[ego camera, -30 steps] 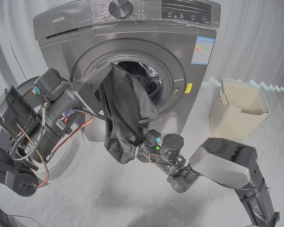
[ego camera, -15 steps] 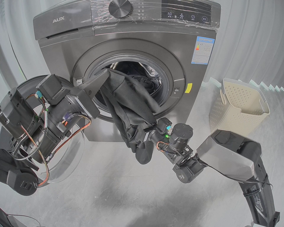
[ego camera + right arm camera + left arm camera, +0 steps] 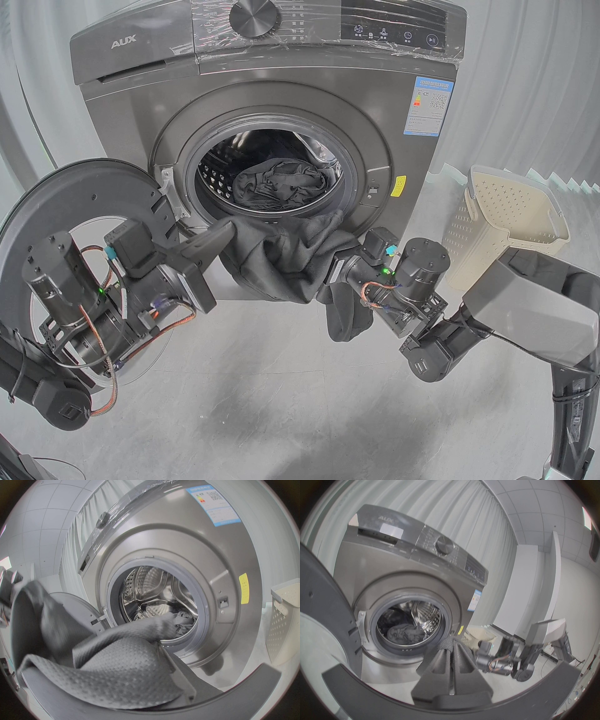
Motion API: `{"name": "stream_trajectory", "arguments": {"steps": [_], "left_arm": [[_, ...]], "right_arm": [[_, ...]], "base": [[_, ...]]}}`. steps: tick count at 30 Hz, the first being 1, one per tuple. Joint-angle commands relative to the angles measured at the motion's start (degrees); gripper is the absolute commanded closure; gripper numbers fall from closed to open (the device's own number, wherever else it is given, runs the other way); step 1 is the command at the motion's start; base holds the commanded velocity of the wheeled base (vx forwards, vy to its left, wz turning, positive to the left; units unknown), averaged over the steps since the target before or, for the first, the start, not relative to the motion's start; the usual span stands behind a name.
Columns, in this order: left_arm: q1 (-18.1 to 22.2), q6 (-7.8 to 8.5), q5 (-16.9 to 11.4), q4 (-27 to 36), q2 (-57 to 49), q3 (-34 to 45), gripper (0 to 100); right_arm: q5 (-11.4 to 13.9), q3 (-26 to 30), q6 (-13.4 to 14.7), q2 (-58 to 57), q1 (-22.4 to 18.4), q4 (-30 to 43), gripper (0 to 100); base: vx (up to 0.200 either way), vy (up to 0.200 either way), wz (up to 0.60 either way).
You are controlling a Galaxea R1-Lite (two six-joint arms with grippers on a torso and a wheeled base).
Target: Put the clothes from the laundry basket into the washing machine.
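A dark grey garment [image 3: 281, 256] hangs stretched between my two grippers just below the washing machine's [image 3: 375, 106] round opening, with one end dangling toward the floor. My left gripper [image 3: 229, 231] is shut on its left edge; in the left wrist view the fingers [image 3: 442, 664] are pressed together with cloth at their tips. My right gripper [image 3: 332, 267] is shut on the right side, and in the right wrist view the garment [image 3: 125, 667] drapes over it and hides the fingertips. More dark clothes [image 3: 278, 181] lie inside the drum. The beige laundry basket [image 3: 519, 181] stands to the right.
The machine's door [image 3: 69, 194] is swung wide open on the left, close behind my left arm. Grey floor lies in front of the machine. White curtains hang behind and beside it. The basket's [image 3: 286, 620] visible interior shows no clothes.
My left gripper dropped from the top of the opening to below its rim. My right gripper rose and moved right. The garment now spreads between them, uncovering the drum.
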Motion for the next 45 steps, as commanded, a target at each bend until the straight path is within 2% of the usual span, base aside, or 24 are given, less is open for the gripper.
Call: {"name": "stream_trajectory", "arguments": {"steps": [1,8,11,13,16,17,22,28,32,37,40,45], "left_arm": [[-0.4,0.07,-0.1,-0.1,2.6,2.3,100],[-1.3,1.22,-0.3,-0.2,4.8,4.6,100],[-1.8,1.3,-0.3,-0.3,5.6,4.8,100],[-2.0,1.22,-0.3,-1.5,6.6,5.2,100],[-2.0,1.13,-0.3,-3.6,7.0,5.3,100],[-2.0,1.13,-0.5,-4.0,7.0,5.3,0],[-1.8,1.04,-1.3,-4.1,7.1,5.5,0],[-2.0,1.3,-2.0,-4.2,9.6,8.9,0],[-1.8,1.83,-2.9,-5.2,12.0,11.2,0],[-1.4,4.38,-4.3,-9.9,16.4,15.1,0],[-1.5,5.52,-4.8,-10.4,17.9,16.4,0],[-1.6,6.23,-4.8,-10.5,18.0,16.0,0]], "right_arm": [[0.0,1.2,0.0,-4.0,0.4,-0.1,100],[0.0,2.5,0.2,-7.1,0.6,-0.1,100],[-0.3,2.9,0.5,-7.9,1.3,-0.1,100],[-1.7,4.0,1.2,-8.3,1.9,-0.1,100],[-1.8,4.9,1.6,-8.5,2.0,-0.1,100],[-1.8,4.9,1.6,-8.6,2.0,-0.1,100],[-1.8,5.2,1.6,-9.2,2.0,0.1,100],[-1.8,4.1,1.4,-9.4,-1.3,0.9,100],[-1.8,4.1,1.4,-9.6,-2.1,0.8,100],[-1.7,3.8,1.2,-9.7,-2.1,0.8,100],[-1.6,3.4,1.1,-9.8,-2.0,0.8,100],[-1.6,4.1,1.1,-10.8,-1.9,0.8,100]], "base": [[0.0,0.0,0.0],[0.0,0.0,0.0],[0.0,0.0,0.0],[0.0,0.0,0.0],[0.0,0.0,0.0],[0.0,0.0,0.0],[0.0,0.0,0.0],[0.0,0.0,0.0],[0.0,0.0,0.0],[0.0,0.0,0.0],[0.0,0.0,0.0],[0.0,0.0,0.0]]}}
